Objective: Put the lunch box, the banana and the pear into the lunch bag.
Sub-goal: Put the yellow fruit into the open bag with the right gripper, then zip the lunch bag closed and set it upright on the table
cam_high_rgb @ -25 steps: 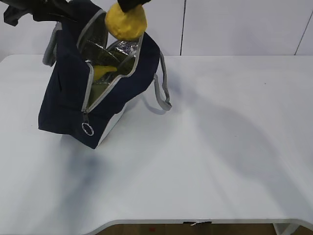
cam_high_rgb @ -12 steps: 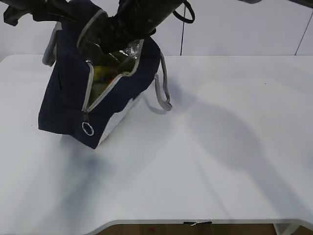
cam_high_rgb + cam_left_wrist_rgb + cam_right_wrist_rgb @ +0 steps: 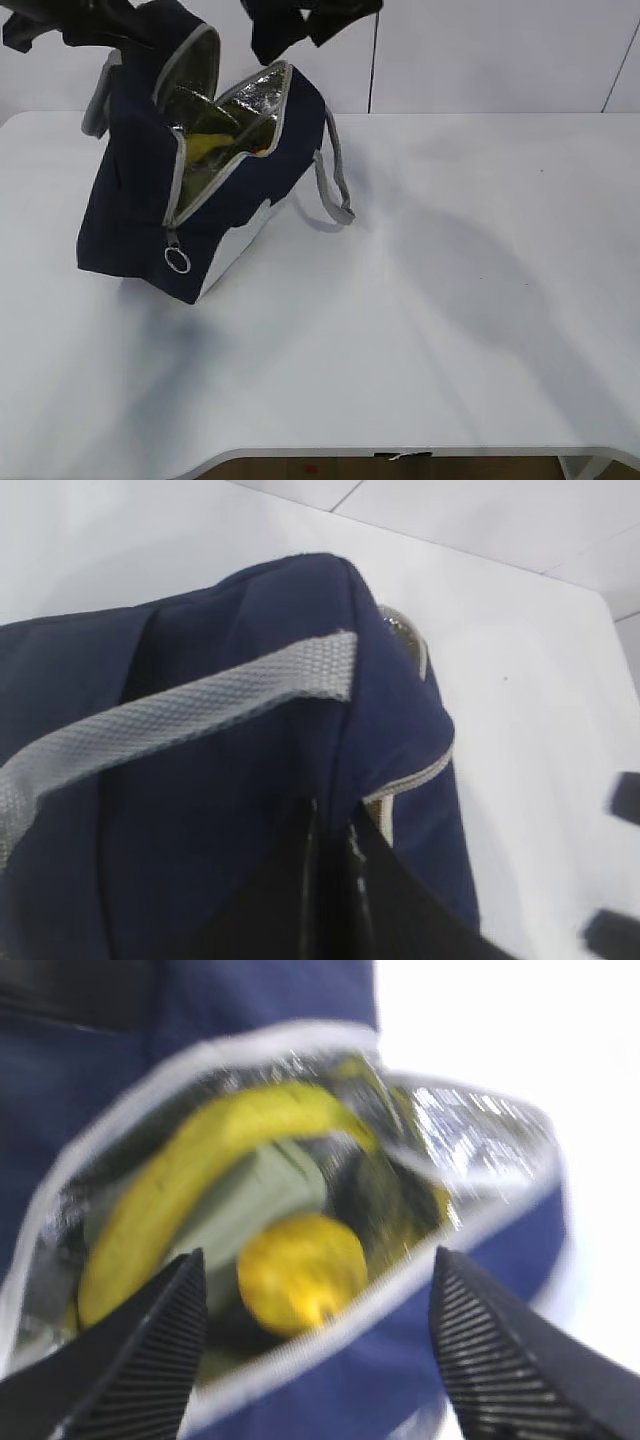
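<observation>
While the lunch bag (image 3: 150, 210) stands unzipped on the white desk (image 3: 450, 320), its foil-lined mouth is seen gaping upward at the desk's rear left. The banana (image 3: 190, 1175), the lunch box (image 3: 255, 1195) with its pale green lid, and the pear (image 3: 300, 1270) are all seen inside the bag in the blurred right wrist view; the banana is curved over the box, the pear is laid just beside the box toward the near rim. The right gripper (image 3: 315, 1350) is held above the bag mouth with its fingers (image 3: 150, 1350) spread wide and nothing between them; the pear is seen below the gap, apart from both fingers. In the exterior view this arm is seen at the top edge, over the bag's rear right corner. The left gripper (image 3: 330, 880) is pinched shut on the bag's navy fabric beside the zipper edge, under the grey strap handle (image 3: 170, 715); its arm is reached in from the upper left.
</observation>
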Robot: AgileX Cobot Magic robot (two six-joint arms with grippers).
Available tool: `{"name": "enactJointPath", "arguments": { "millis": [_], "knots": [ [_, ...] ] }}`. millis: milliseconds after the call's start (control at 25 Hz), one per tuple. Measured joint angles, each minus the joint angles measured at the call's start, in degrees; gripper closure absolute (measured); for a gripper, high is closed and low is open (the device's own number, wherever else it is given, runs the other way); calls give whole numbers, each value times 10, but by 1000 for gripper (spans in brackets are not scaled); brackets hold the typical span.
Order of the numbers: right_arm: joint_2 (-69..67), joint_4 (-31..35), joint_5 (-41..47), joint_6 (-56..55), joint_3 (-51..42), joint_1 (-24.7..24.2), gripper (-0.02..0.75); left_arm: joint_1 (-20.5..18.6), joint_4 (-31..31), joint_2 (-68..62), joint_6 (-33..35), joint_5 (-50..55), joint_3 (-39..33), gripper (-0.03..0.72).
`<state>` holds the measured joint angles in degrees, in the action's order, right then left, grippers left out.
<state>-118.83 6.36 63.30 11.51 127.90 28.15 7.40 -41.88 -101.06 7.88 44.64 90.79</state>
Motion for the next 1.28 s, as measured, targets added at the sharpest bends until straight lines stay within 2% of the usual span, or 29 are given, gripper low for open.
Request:
{"name": "enactJointPath", "arguments": {
  "millis": [200, 720, 920, 1280],
  "knots": [
    [4, 15, 76, -40, 13, -32, 198, 0, 46, 0, 0, 0, 0, 694],
    [-15, 235, 81, -52, -35, -119, 235, 0, 68, 0, 0, -1, 0, 694],
    [-58, 292, 59, -50, -37, -124, 240, 0, 68, 0, 0, -1, 0, 694],
    [-114, 323, 12, -50, -38, -124, 339, 0, 68, 0, 0, -1, 0, 694]
  ]
}}
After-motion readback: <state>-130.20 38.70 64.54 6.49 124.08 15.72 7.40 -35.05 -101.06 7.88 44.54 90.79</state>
